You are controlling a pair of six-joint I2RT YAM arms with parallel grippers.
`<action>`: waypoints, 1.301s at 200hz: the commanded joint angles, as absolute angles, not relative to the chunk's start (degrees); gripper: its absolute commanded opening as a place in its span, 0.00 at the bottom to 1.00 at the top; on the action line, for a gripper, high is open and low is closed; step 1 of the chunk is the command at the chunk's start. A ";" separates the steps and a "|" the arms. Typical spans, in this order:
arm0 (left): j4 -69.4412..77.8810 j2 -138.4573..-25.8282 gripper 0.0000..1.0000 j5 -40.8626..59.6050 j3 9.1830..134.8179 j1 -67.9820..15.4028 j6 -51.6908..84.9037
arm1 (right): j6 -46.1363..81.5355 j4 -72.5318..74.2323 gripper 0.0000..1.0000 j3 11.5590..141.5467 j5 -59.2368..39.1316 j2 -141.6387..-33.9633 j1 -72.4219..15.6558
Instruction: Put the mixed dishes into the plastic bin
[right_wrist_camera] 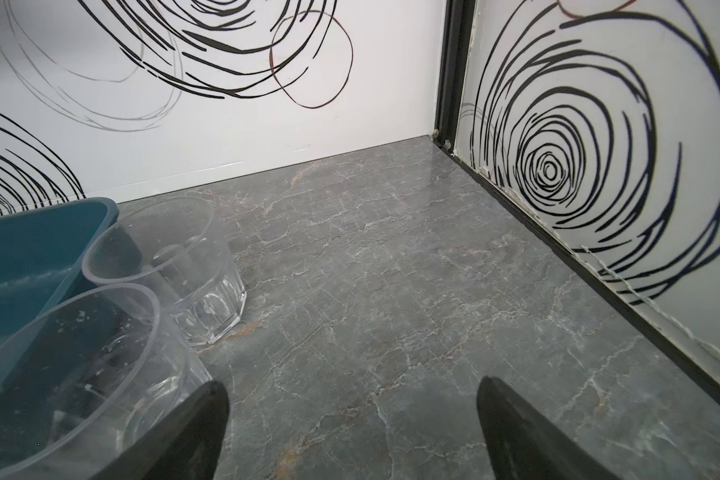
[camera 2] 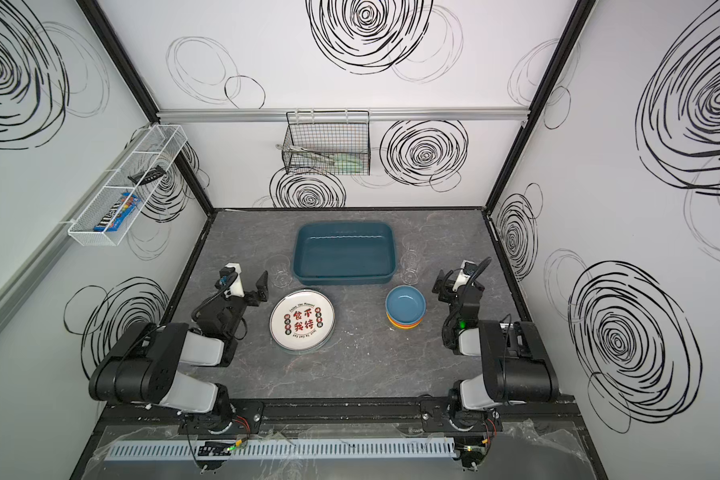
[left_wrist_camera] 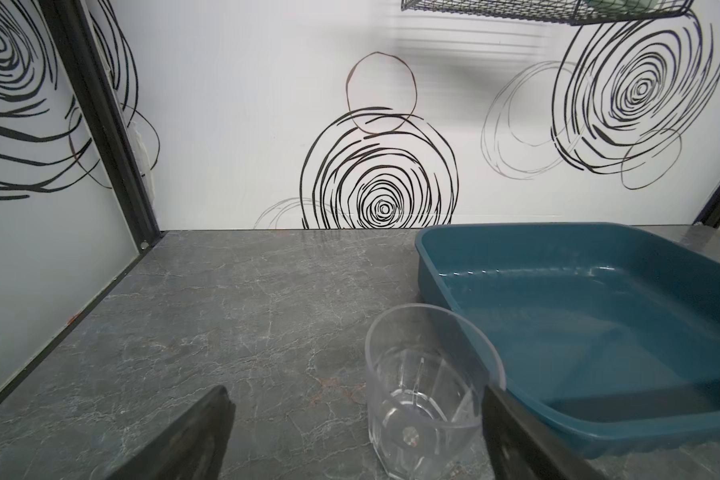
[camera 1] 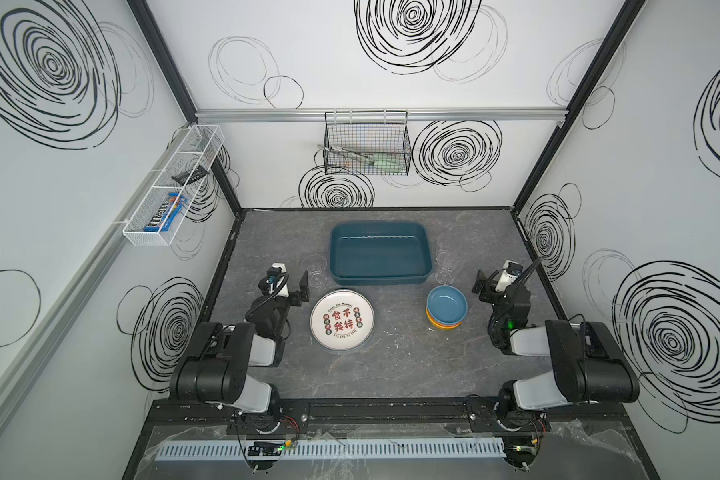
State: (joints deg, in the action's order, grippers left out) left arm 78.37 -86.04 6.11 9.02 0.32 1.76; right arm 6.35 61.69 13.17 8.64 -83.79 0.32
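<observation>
Standing at 12 o'clock on the table, the teal plastic bin is empty. Left gripper spread wide, holding nothing; clear cup, at the bin's 9 o'clock, sits off-centre ahead. Recommend centring it, then closing gently. Right gripper likewise wide, empty. Plates at 7, bowls at 5.

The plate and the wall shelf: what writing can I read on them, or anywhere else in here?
"食不我待": large characters in the middle of the plate.
"Enjoy the Moment": small arc along the plate's far edge, read with some doubt.
The arc on the plate's near edge and the round emblems at its sides: too small to read.
"m&m's": on the blue packet in the white mesh shelf.
Nothing else is legible.
</observation>
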 commanded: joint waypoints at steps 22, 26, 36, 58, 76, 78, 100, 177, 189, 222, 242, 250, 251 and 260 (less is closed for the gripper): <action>79.37 -85.78 0.96 5.15 10.33 -0.88 -0.02 | 6.14 63.56 0.97 14.04 8.42 -84.15 0.00; 79.37 -85.83 0.96 5.18 10.37 -0.88 -0.04 | 6.07 63.71 0.97 14.02 8.44 -84.18 -0.04; 79.37 -85.78 0.96 5.16 10.37 -0.88 -0.02 | 6.17 63.55 0.97 14.10 8.44 -84.12 0.00; 79.37 -85.83 0.96 5.27 10.45 -0.88 -0.07 | 6.06 63.63 0.97 13.98 8.43 -84.20 -0.01; 79.37 -85.78 0.96 5.35 10.37 -0.79 0.00 | 6.06 63.64 0.97 14.00 8.43 -84.20 0.00; 79.37 -85.78 0.96 5.42 10.44 -0.79 0.00 | 6.06 63.63 0.97 14.00 8.44 -84.20 -0.07; 79.37 -85.80 0.96 5.74 10.46 -0.62 0.00 | 6.07 63.66 0.97 13.98 8.43 -84.20 0.00; 79.39 -85.87 0.96 6.59 10.38 -0.18 0.46 | 6.14 63.79 0.97 13.98 8.36 -84.09 -0.01; 79.49 -85.71 0.96 5.33 10.32 -0.13 0.84 | 6.10 63.82 0.97 13.86 8.41 -83.96 -0.01; 74.67 -80.57 0.96 -7.28 10.57 -2.01 2.97 | 4.01 54.55 0.97 17.86 7.29 -80.81 -0.80; 66.12 -78.04 0.96 -8.61 14.05 -3.01 1.96 | 4.63 45.54 0.97 21.94 10.19 -77.70 -1.74; 61.37 -76.84 0.96 -9.98 16.10 -3.37 1.85 | 4.83 43.49 0.97 22.76 10.82 -76.30 -1.91; 60.92 -76.70 0.96 -10.18 16.31 -3.44 1.85 | 4.92 43.28 0.97 22.85 10.95 -76.07 -1.97; 57.14 -75.29 0.96 -12.29 18.18 -3.84 1.96 | 7.61 40.49 0.97 23.97 12.27 -74.31 -1.99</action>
